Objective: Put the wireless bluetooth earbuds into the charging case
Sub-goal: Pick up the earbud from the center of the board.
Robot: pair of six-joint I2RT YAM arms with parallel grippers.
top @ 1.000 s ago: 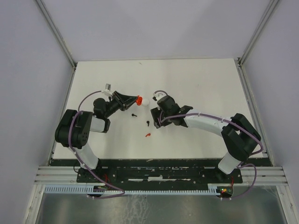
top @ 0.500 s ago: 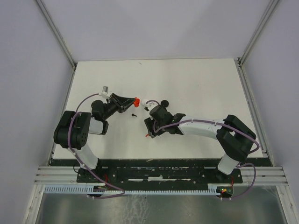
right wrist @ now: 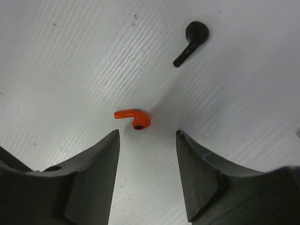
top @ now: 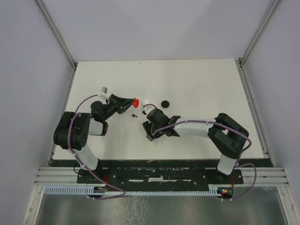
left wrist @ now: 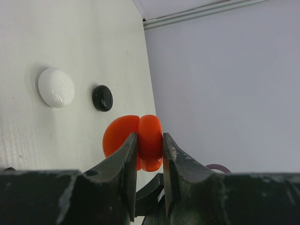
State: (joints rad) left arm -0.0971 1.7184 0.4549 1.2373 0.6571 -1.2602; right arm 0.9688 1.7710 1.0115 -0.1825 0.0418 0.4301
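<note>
Right wrist view puts the red earbud on the table, just ahead of the right claw, whose jaws stand apart and hold nothing (a black earbud lies farther off). The left claw is pinched onto the red case, with a white disc and a black disc on the table beyond it.

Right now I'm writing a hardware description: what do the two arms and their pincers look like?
The left arm and right arm mix black joint housings with white links, and a thin purple cable loops along each. The left pincer and right pincer have matte black, tapering fingers.
</note>
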